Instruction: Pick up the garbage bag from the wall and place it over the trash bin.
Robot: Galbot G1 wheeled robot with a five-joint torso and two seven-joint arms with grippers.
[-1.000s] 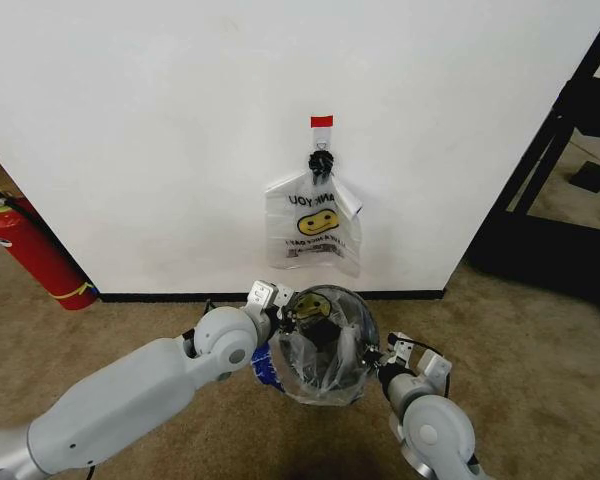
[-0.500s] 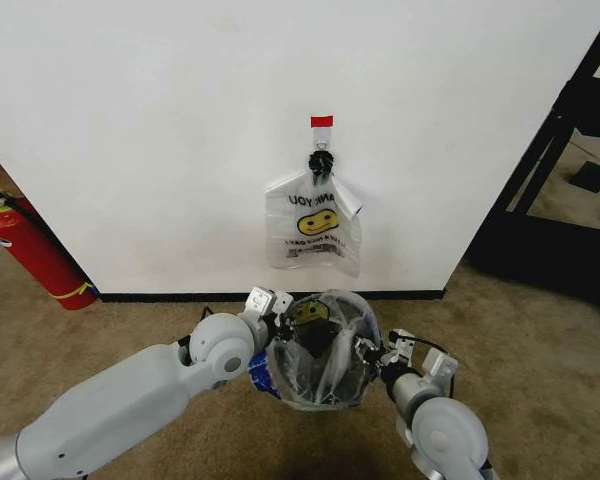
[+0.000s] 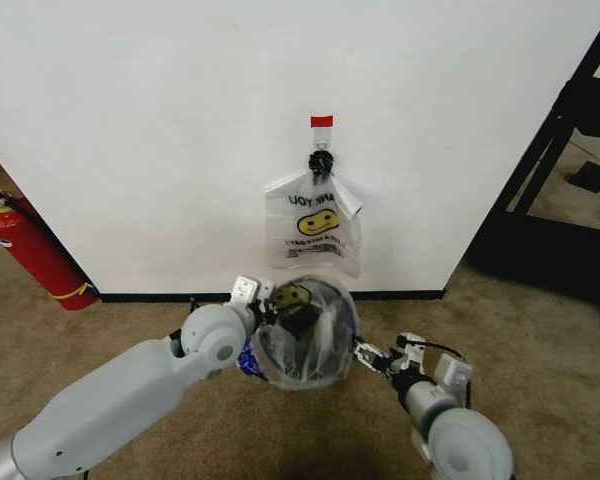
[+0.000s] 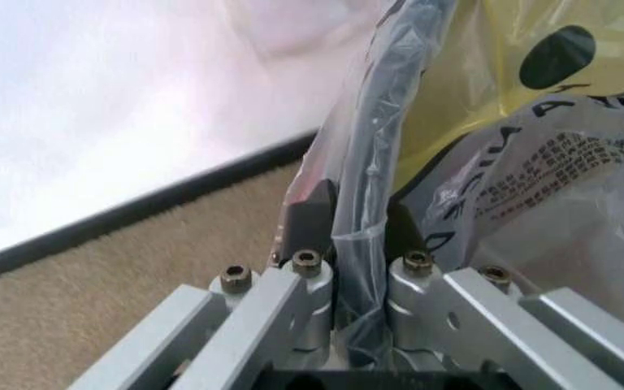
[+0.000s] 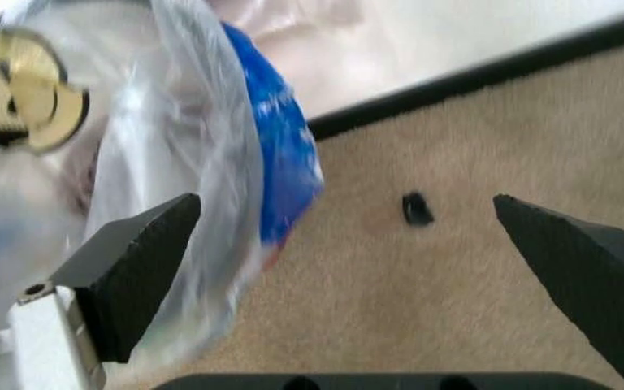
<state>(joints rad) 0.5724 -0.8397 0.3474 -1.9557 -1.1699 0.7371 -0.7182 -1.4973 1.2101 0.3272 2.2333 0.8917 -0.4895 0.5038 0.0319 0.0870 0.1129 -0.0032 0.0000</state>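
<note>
The see-through garbage bag (image 3: 305, 350), with a yellow smiley and a blue patch, is draped over the trash bin on the carpet. The bin shows dimly through the plastic. My left gripper (image 3: 270, 300) is at the bag's wall-side edge. In the left wrist view this left gripper (image 4: 356, 231) is shut on the plastic wrapped around the bin's dark rim (image 4: 393, 89). My right gripper (image 3: 368, 355) hangs just right of the bag, apart from it. In the right wrist view the right gripper (image 5: 356, 276) stands wide open, with the garbage bag (image 5: 182, 162) beside one finger.
A second smiley bag (image 3: 315, 225) with a black knot and a red tag hangs on the white wall (image 3: 130, 120) above the black baseboard (image 3: 160, 296). A red fire extinguisher (image 3: 35, 255) leans at the left. A black frame (image 3: 560, 130) stands at the right.
The bag-covered bin top and my left gripper have shifted left and toward the wall. My right gripper, which was against the bag's right edge, now stands apart from it.
</note>
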